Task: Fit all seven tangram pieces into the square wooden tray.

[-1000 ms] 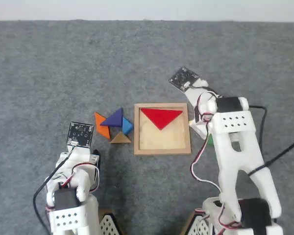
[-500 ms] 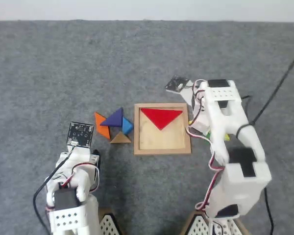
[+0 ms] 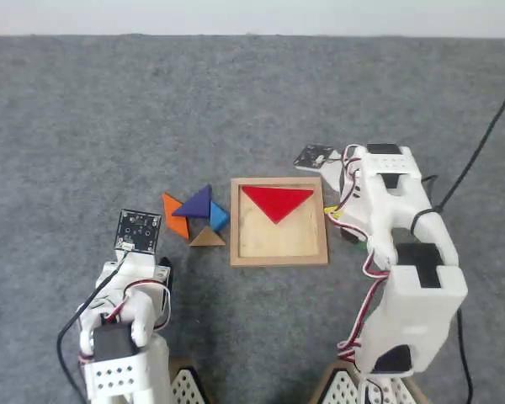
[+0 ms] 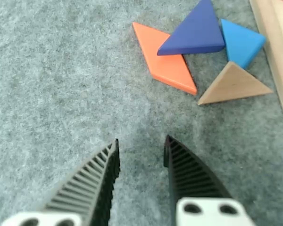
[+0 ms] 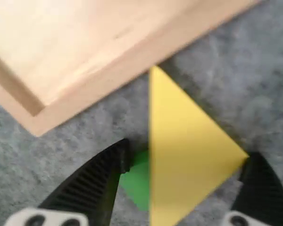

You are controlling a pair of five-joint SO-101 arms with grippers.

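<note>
The square wooden tray (image 3: 278,253) holds a red triangle (image 3: 276,202) against its far edge. Left of the tray lie an orange parallelogram (image 3: 175,215), a dark blue triangle (image 3: 197,204), a light blue triangle (image 3: 219,216) and a wooden triangle (image 3: 207,238). My left gripper (image 4: 141,143) is open above bare carpet, short of the orange parallelogram (image 4: 167,66). My right gripper (image 5: 187,155) is open, low beside the tray's right edge. Its fingers straddle a yellow triangle (image 5: 188,150), which partly covers a green piece (image 5: 139,181).
Grey carpet covers the whole table. The tray's corner (image 5: 47,113) lies close to the right gripper. The right arm (image 3: 404,252) stretches along the tray's right side and hides much of the yellow and green pieces from above. The tray's lower half is bare wood.
The right arm has swung and dipped down beside the tray's right edge, bringing its gripper over the yellow triangle. The left arm and the pieces on the left have not moved.
</note>
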